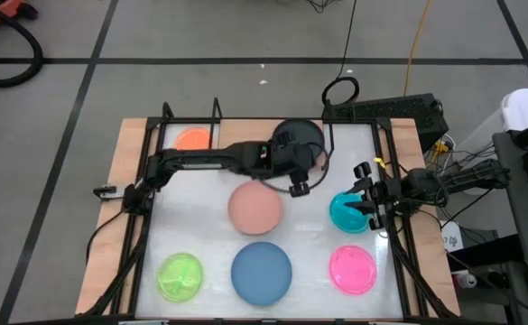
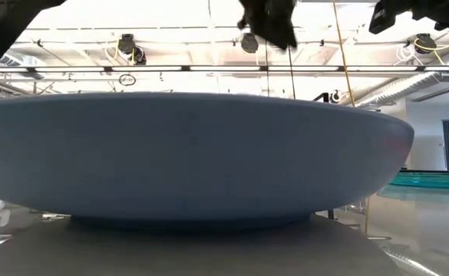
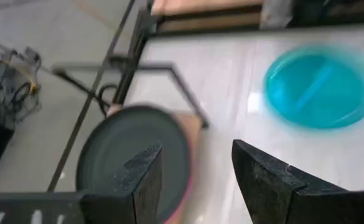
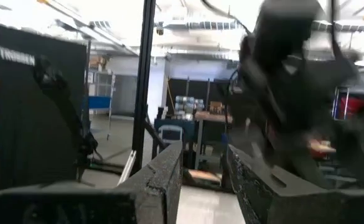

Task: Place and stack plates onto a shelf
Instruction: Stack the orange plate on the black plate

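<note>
Black was the colour of the plate [image 1: 301, 137] that lay at the right end of the shelf [image 1: 245, 135], at the far side of the table [image 1: 209, 217]; under its edge a thin pink rim showed in the left wrist view, so it seemed to rest on another plate. An orange plate [image 1: 192, 139] lay on the table to the left of the shelf. The left gripper [image 1: 300, 185] was stretched across the middle of the table, just in front of the black plate and above the far edge of the salmon plate [image 1: 255, 208]; its two fingers [image 3: 145, 180] stood apart and held nothing. The right gripper [image 1: 365, 200] was at the right side, over the teal plate [image 1: 347, 215]; its fingers [image 4: 163, 180] were also apart with nothing between them, and they did not touch the plate. On the near part of the table three plates lay in a row, well apart from each other: the lime green plate [image 1: 180, 275] at the left, the blue plate [image 1: 262, 271] in the middle and the hot pink plate [image 1: 352, 269] at the right. In the low view the blue plate filled almost the whole picture, lying flat on the table.
</note>
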